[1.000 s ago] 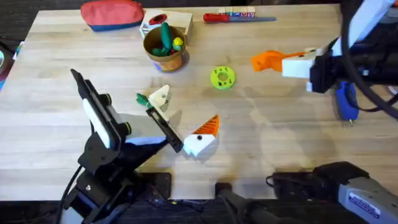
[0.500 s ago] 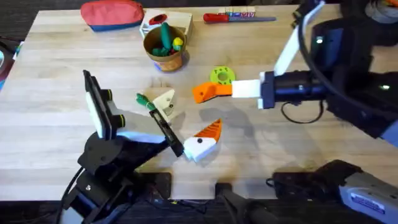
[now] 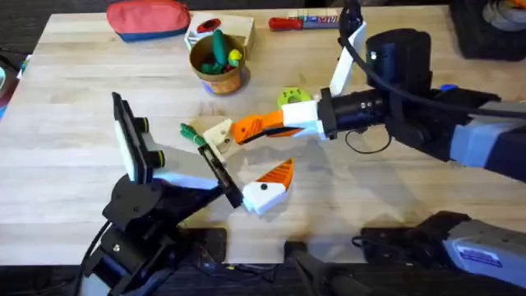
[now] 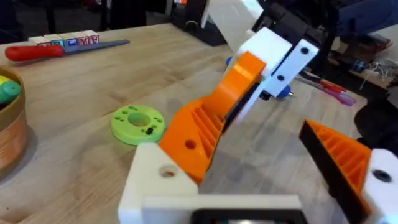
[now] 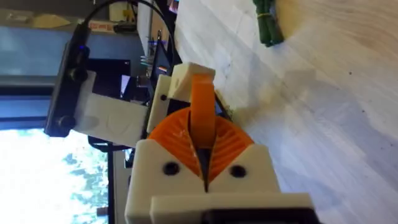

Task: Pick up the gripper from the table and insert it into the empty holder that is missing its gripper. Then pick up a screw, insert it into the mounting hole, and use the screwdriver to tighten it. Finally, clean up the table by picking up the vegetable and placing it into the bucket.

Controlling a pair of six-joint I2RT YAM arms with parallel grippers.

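**Orange finger held against the white holder**

The orange finger [image 3: 243,129] is a small flat ribbed wedge with a hole near its wide end. The right gripper [image 3: 278,123] has its two orange pads pressed together on the finger's edge. The finger's free end touches the holder [image 3: 215,134], a plain white block with a hole in its face.

That block is one side of the left gripper [image 3: 245,158], which is spread wide and grasps nothing. Its other side carries an orange ribbed pad.

The green vegetable [image 3: 189,132] lies on the counter [image 3: 386,205] just beyond the holder. The bucket [image 3: 218,72] stands farther off, past the right gripper's tip.
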